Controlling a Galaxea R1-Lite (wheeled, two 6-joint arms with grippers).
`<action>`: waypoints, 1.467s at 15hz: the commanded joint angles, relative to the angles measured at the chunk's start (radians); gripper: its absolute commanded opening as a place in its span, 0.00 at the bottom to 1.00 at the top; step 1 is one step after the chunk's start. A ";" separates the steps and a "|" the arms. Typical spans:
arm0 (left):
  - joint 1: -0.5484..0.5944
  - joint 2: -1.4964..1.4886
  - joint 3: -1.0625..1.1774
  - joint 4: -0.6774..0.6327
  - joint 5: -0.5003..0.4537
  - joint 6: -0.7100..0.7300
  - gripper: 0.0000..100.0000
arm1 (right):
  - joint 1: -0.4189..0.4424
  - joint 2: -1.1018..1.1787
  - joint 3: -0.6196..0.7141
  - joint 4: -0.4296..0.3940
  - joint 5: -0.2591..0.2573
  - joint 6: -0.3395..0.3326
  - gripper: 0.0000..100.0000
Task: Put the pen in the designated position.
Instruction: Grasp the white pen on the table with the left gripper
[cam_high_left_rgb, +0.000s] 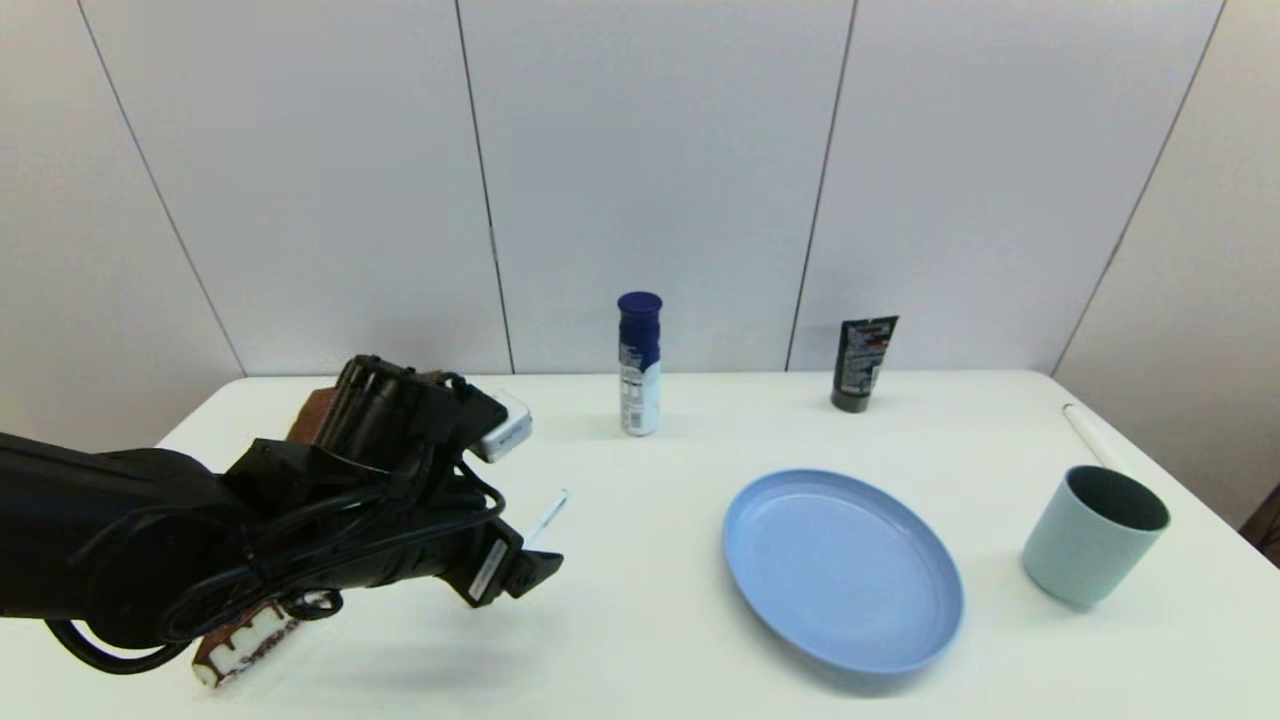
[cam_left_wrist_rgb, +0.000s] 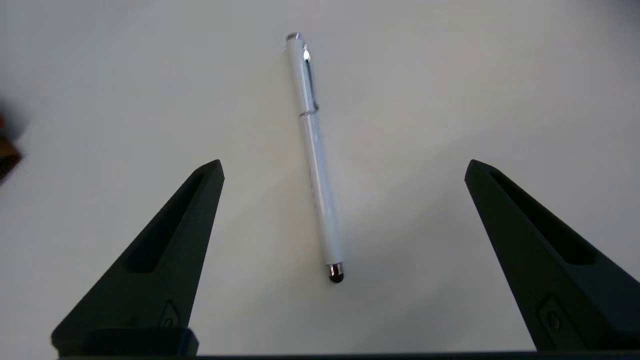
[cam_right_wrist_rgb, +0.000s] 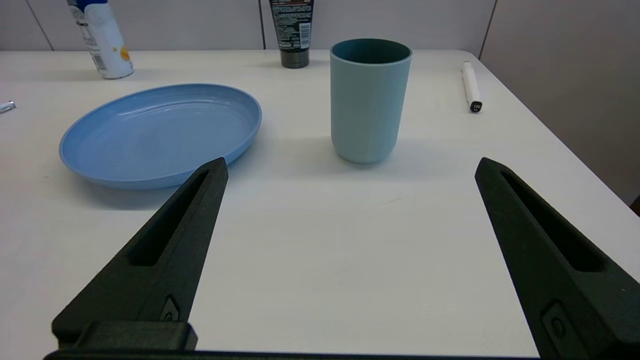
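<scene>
The pen (cam_left_wrist_rgb: 315, 150), slim and white with a small black tip, lies flat on the bare white table. In the head view the pen (cam_high_left_rgb: 548, 515) shows just beyond my left arm's wrist. My left gripper (cam_left_wrist_rgb: 345, 167) hovers above it, open, with one finger on each side of the pen and neither touching it. In the head view the left gripper (cam_high_left_rgb: 527, 572) points down at the table's left half. My right gripper (cam_right_wrist_rgb: 351, 167) is open and empty, low over the table's near right, facing the cup. No mark on the tabletop shows the designated position.
A light-blue plate (cam_high_left_rgb: 842, 570) lies right of centre, with a pale green cup (cam_high_left_rgb: 1093, 535) further right. A thick white rod (cam_high_left_rgb: 1088, 435) lies by the right edge. A blue-capped bottle (cam_high_left_rgb: 639, 365) and a black tube (cam_high_left_rgb: 862, 365) stand at the back. A brown-and-white object (cam_high_left_rgb: 240, 650) lies under my left arm.
</scene>
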 joint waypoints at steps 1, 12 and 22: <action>0.004 0.011 0.017 0.034 0.005 -0.009 1.00 | 0.000 0.000 0.000 0.000 0.001 0.001 1.00; 0.023 0.125 -0.104 0.115 0.045 -0.024 1.00 | 0.000 0.000 0.000 -0.002 0.001 -0.002 1.00; 0.023 0.209 -0.118 0.120 0.025 -0.026 1.00 | 0.000 0.000 0.000 0.000 0.001 0.001 1.00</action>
